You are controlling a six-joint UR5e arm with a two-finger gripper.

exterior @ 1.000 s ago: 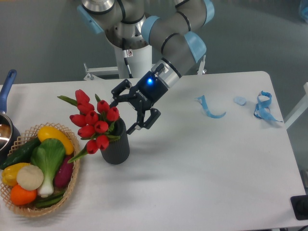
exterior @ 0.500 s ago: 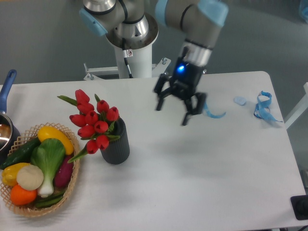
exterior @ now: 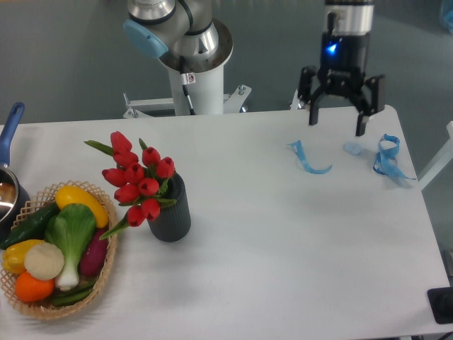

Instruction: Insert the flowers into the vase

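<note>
Peeking in at the far left edge, a metal pot with a blue handle is sitting on the white table, only partly in view. Just beside it, a wicker basket is holding a heap of vegetables: a yellow pepper, a green cucumber, a pale leafy one, a purple one, a white round one and an orange one.

Right next to the basket's right rim, the vase is standing upright, dark grey and ribbed. The flowers are sitting in its mouth, their stems inside and the red buds leaning out up and to the left, spreading wider than the vase; one green leaf is drooping down toward the basket.

Behind them, the arm's white base column is rising at the table's back edge.

Farther right, well apart from the vase, a curled blue strip is lying on the table. Above the table's back right part, the gripper is hanging with its fingers pointing down, spread wide and holding nothing; a blue light is glowing on its body. Below and to its right, a small pale blue scrap and a looped blue ribbon are lying near the table's right edge.
</note>
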